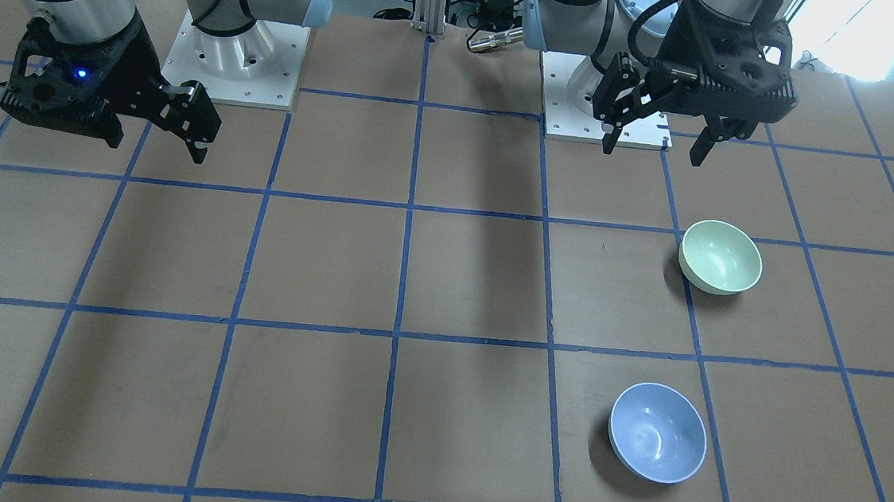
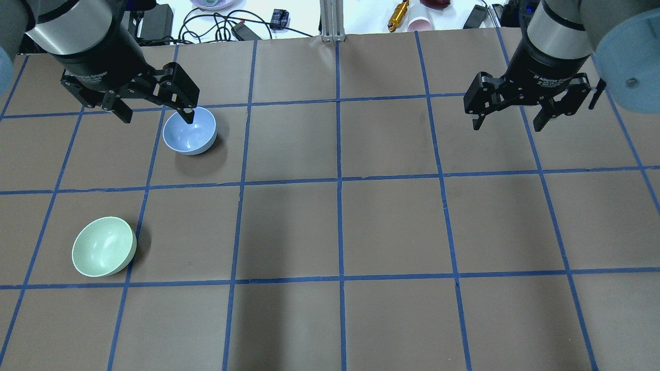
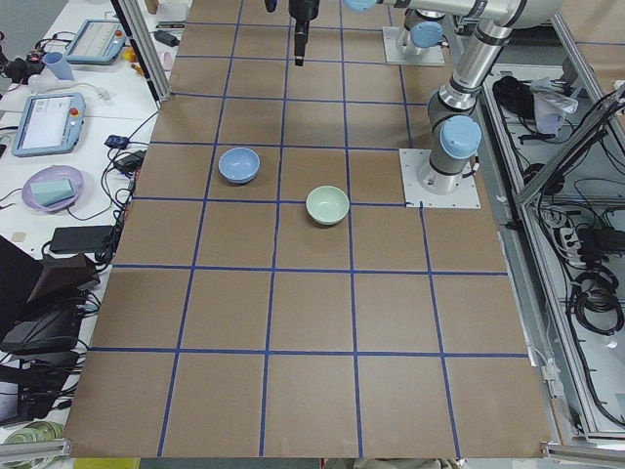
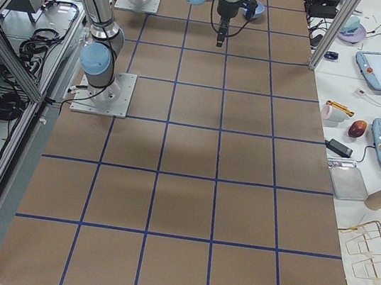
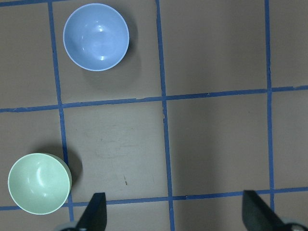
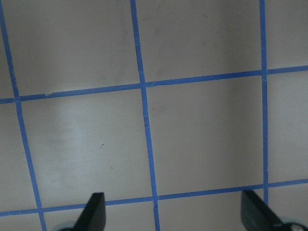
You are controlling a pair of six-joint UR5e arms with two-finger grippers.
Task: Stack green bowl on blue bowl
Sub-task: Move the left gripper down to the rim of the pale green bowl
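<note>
The pale green bowl (image 1: 720, 256) (image 2: 103, 246) (image 5: 38, 183) stands upright on the table on my left side, near the robot. The blue bowl (image 1: 658, 432) (image 2: 189, 131) (image 5: 96, 37) stands upright about one grid square farther out, apart from it. Both are empty. My left gripper (image 1: 654, 152) (image 2: 157, 118) (image 5: 175, 216) is open and empty, high above the table, with both bowls ahead of it in the left wrist view. My right gripper (image 1: 158, 148) (image 2: 508, 127) (image 6: 173, 214) is open and empty, high over the right half of the table.
The brown table carries a grid of blue tape (image 2: 339, 180). The two arm bases (image 1: 234, 67) (image 1: 586, 110) stand on white plates at the robot's edge. Cables and small items (image 2: 232, 26) lie beyond the table's far edge.
</note>
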